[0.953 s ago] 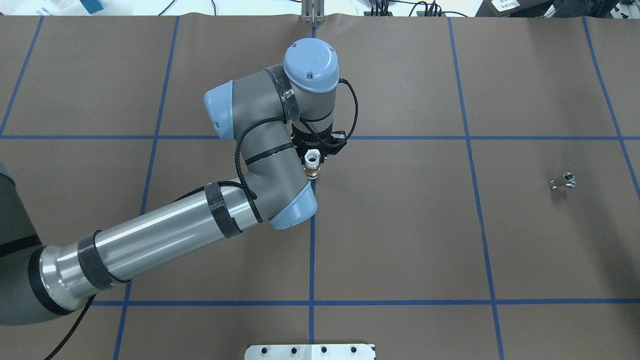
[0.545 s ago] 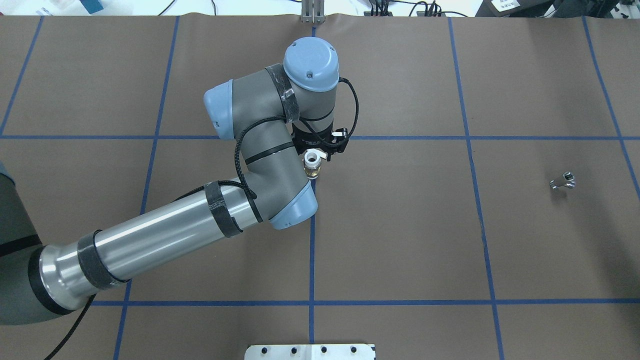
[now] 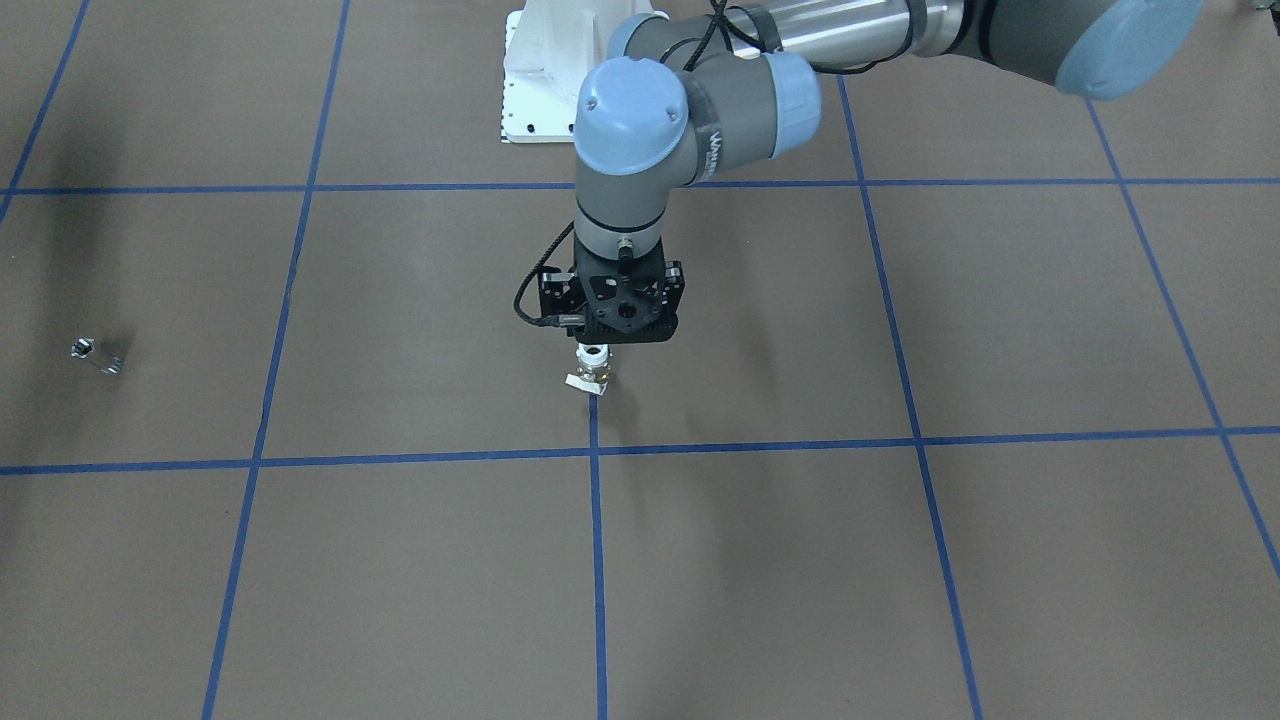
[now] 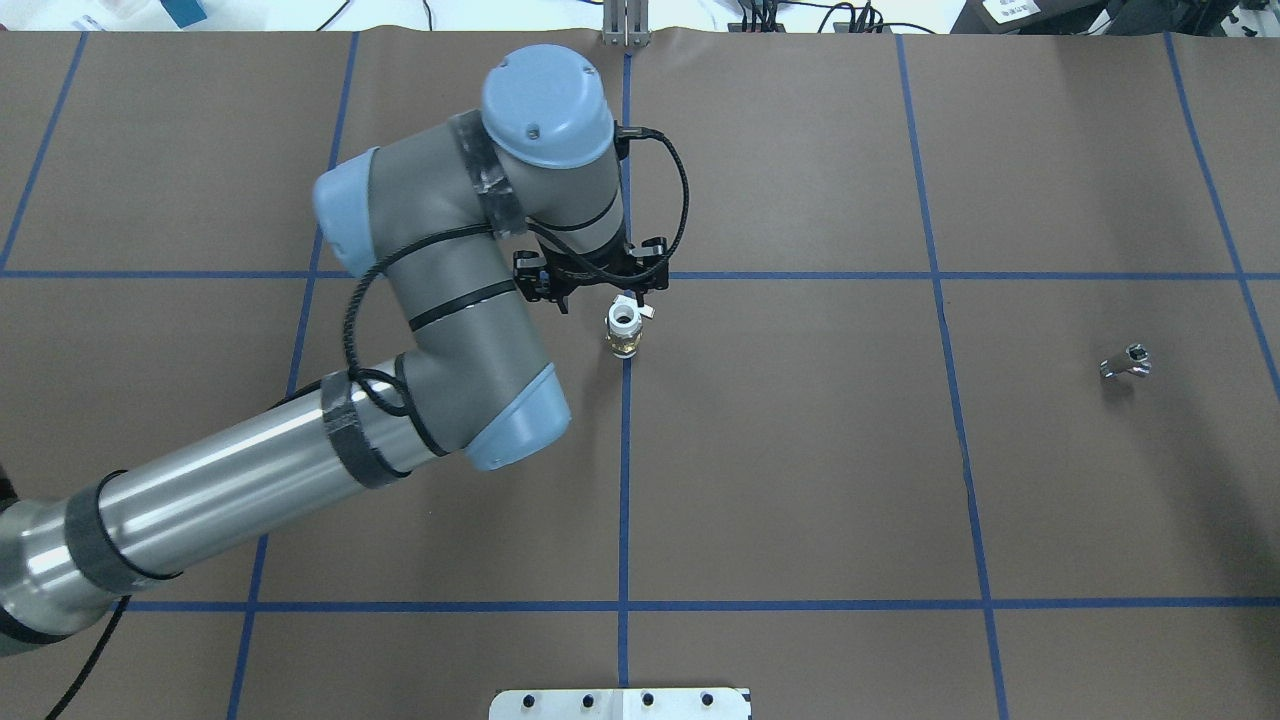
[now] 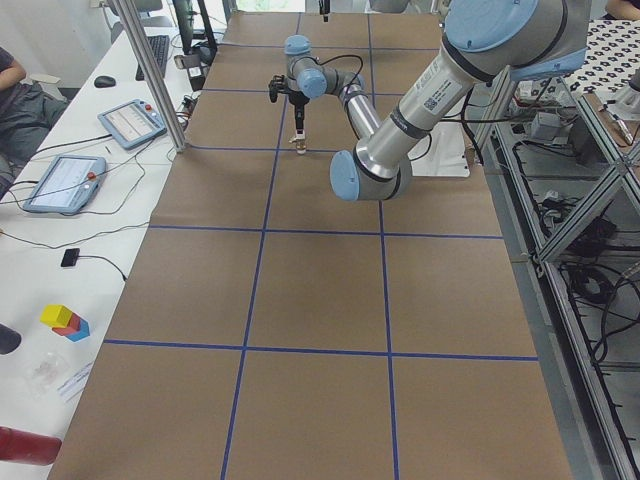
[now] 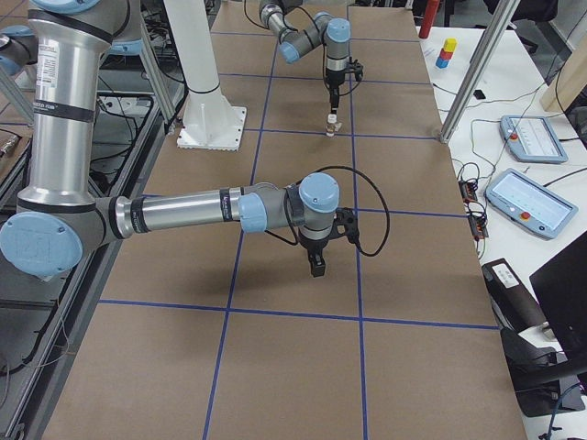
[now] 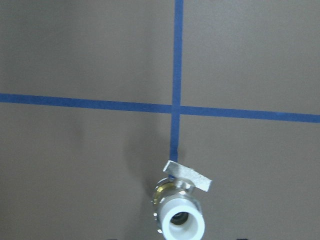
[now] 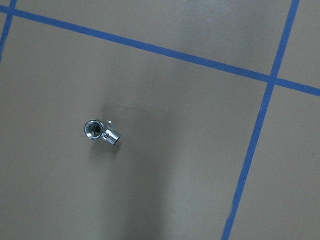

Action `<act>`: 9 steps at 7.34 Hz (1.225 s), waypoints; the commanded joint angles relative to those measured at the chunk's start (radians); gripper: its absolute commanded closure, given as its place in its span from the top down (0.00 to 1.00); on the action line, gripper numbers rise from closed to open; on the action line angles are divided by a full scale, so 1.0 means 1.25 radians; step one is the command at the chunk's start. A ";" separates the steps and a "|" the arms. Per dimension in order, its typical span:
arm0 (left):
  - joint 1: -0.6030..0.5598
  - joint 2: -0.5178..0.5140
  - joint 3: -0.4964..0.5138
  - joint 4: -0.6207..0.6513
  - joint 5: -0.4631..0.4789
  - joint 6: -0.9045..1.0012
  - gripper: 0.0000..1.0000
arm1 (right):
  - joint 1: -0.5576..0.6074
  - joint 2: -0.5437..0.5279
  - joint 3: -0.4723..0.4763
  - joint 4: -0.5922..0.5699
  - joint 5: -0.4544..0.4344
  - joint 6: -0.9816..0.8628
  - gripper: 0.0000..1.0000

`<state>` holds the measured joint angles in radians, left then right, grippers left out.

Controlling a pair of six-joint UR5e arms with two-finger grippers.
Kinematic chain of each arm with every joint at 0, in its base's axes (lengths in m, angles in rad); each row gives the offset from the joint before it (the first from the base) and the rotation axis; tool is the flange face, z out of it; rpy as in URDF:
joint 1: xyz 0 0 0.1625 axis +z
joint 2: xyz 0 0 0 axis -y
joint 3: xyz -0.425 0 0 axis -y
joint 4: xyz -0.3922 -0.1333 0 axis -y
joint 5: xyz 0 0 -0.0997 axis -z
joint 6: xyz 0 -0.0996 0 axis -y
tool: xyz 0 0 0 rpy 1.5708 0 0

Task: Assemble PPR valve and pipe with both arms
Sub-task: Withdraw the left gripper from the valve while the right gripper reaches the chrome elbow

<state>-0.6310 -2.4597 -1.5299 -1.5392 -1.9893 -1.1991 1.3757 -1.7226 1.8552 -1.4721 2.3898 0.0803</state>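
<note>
The PPR valve [image 4: 622, 330] is near the middle of the table [image 4: 800, 480], just on the robot's side of a crossing of blue tape lines [image 7: 175, 107]. The left end effector [image 3: 594, 350] is open above it. The fingertips barely show and the fitting is small, round and smooth, so it may twist or drop if gripped loosely. The same could happen if the pipe [image 4: 1125, 362] is pushed in off-axis. The pipe lies loose on the table, well apart on the robot's right. Being tiny and shiny, it may skid or roll as fingers close on it. The right end effector [image 6: 316, 270] hovers above the table in the right-side view, and I cannot tell whether it is open or closed.

The valve stands roughly upright. A white ring collar is on top with its bore open upward, and a brass-coloured middle sits beneath. A flat pale tab [image 7: 188, 176] juts sideways, away from the robot. Its base rests on the table.
</note>
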 commanded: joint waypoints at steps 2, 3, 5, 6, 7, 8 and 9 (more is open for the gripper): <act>-0.046 0.221 -0.259 0.005 -0.019 0.080 0.84 | -0.062 0.000 -0.029 0.118 -0.033 0.197 0.99; -0.052 0.260 -0.296 0.004 -0.019 0.081 0.84 | -0.098 0.006 -0.029 0.141 -0.042 0.263 0.99; -0.057 0.272 -0.301 0.004 -0.019 0.082 0.84 | -0.168 0.000 -0.064 0.318 -0.087 0.437 0.96; -0.056 0.272 -0.300 0.004 -0.019 0.082 0.84 | -0.181 0.000 -0.084 0.384 -0.091 0.464 0.96; -0.057 0.272 -0.299 0.004 -0.019 0.082 0.84 | -0.203 0.000 -0.084 0.390 -0.108 0.476 0.96; -0.061 0.272 -0.300 0.004 -0.019 0.083 0.84 | -0.252 0.004 -0.084 0.390 -0.167 0.493 0.96; -0.063 0.273 -0.299 0.007 -0.019 0.101 0.84 | -0.274 0.009 -0.086 0.390 -0.178 0.509 0.95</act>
<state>-0.7060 -2.1200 -1.9045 -1.5334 -2.0126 -1.0908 1.0808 -1.7183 1.7513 -0.9918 2.2070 0.6876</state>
